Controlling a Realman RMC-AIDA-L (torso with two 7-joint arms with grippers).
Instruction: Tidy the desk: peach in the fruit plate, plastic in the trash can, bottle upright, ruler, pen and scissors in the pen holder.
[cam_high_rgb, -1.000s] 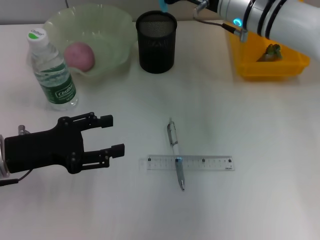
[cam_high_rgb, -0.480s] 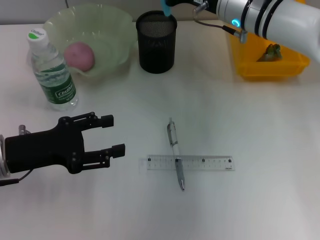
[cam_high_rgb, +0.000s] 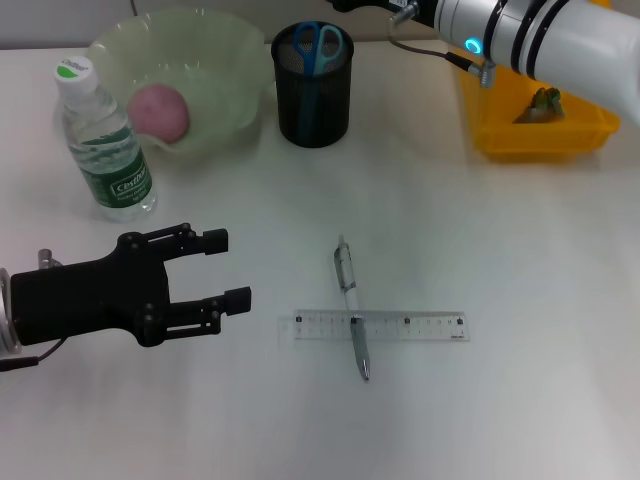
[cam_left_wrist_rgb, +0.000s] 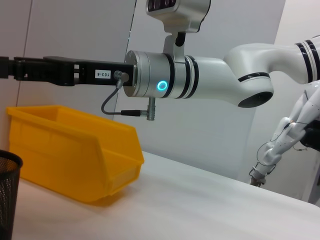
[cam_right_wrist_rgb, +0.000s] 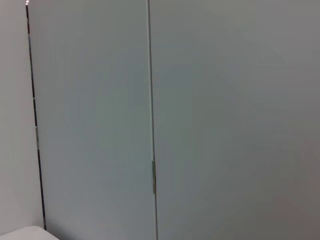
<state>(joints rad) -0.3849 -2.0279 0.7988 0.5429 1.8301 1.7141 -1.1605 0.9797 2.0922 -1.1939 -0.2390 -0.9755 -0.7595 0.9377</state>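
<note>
The scissors (cam_high_rgb: 321, 45) stand in the pen holder (cam_high_rgb: 313, 95), with the blue plastic handles up and showing just over the rim; the blades are hidden inside. The holder is a black cylinder of fine metal mesh, and it stands at the far side of the desk (cam_high_rgb: 500, 260), between the plate (cam_high_rgb: 215, 60) and the bin (cam_high_rgb: 540, 135).

The plate is a pale green, half-transparent bowl with a wavy rim. The peach (cam_high_rgb: 159, 110) lies in it, round and pink with a dull skin. Just beside the bowl, on the robot's left, the bottle (cam_high_rgb: 103, 140) stands upright. It is of clear plastic, with a white cap and a green label.

The bin is a yellow plastic box with an open top, and a small greenish thing (cam_high_rgb: 545, 104) lies in it; I cannot tell what it is. In the left wrist view its smooth sloping front wall is seen, next to the mesh holder.

Nearer to the robot, the pen (cam_high_rgb: 351, 308) and the ruler (cam_high_rgb: 380, 327) lie flat on the white desk. The ruler is clear plastic with small marks along its edge. The pen is slim, silver and white, and it crosses over the ruler, touching it.

The right arm (cam_high_rgb: 530, 40), white with black rings and a blue light, reaches over the far side behind the holder. Its gripper (cam_left_wrist_rgb: 30, 70) is a long black body; whether it is open or closed I cannot tell.

The left gripper (cam_high_rgb: 225, 270), black, hovers low over the near left of the desk, its fingers (cam_high_rgb: 210, 240) spread apart and holding nothing.
</note>
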